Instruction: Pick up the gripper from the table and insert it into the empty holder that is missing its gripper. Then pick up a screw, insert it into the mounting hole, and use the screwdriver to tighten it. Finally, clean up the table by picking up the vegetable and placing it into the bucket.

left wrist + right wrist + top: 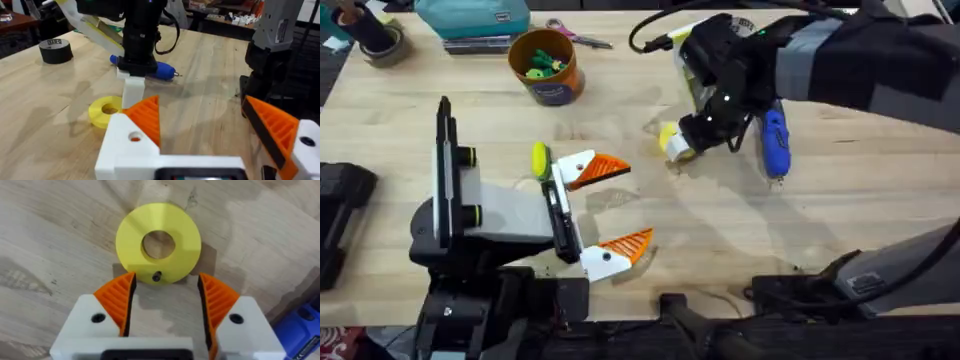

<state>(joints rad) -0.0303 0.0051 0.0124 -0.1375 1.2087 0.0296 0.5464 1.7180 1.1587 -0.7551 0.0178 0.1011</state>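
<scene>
- Nearest the overhead camera, along the 6 o'clock edge, sit the dark arm bases; just above them the left arm's gripper [608, 208] lies low over the pale wooden table [740, 240]. Its two white plastic mounts with orange ribbed wedge fingers are spread wide apart, with nothing between them.
- Right arm's gripper [165, 302] points down at a flat yellow plastic ring-shaped disc [158, 242] near the table's centre, toward 1 o'clock. Its orange ribbed fingers [117, 300] stand moderately open, apart from each other, gripping nothing.
- A small dark screw [156, 276] rests on the disc's rim, on the side facing the gap between those fingers.
- Bright blue cylindrical powered screwdriver [775, 142] lies on the wood at 3 o'clock of the right gripper, just beside it; the left wrist view shows its thin metal bit.
- Round orange-yellow bucket [548, 66] with a dark blue band stands at 11 o'clock of the table, holding small green and yellow toy pieces [542, 66]; which of them is the vegetable cannot be told.
- A black tape roll [55, 50] lies flat on the table, in the left wrist view well apart from the disc.
- A teal case [472, 20] and scissors [575, 35] lie along the 12 o'clock edge.
</scene>
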